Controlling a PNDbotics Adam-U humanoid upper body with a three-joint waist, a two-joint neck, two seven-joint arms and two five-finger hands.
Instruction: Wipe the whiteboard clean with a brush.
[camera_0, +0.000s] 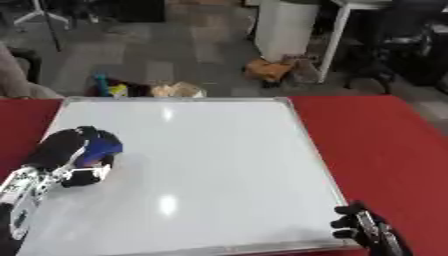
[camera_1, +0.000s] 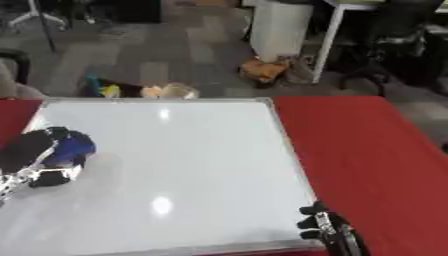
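While my left hand (camera_0: 68, 155) sits over the left side of the whiteboard (camera_0: 210, 170), its fingers are curled round a blue brush (camera_0: 98, 150), which pokes out from under the black fingers toward the board's middle. I can see the brush resting on or just above the white surface, though I cannot tell whether it actually presses against it. The silver and black forearm comes in from the lower left corner and crosses the board's left edge.

My right hand (camera_0: 363, 227) shows at the lower right, just beside the board's near right corner, over the metal frame where it meets the red tablecloth (camera_0: 385, 145). Its dark fingers look bent at the corner, but I cannot make out whether they are holding the frame or only lying against it, so I leave that unsettled.

As for the board itself, it lies flat on the red cloth, taking up most of the table's middle, with a thin silver frame all round. Its surface looks white and glossy, with two bright glints of ceiling light on it. I see no clear marks on it from here.

Beyond the far edge of the table I see grey floor, a white bin (camera_0: 284, 27) and some clutter on the ground.
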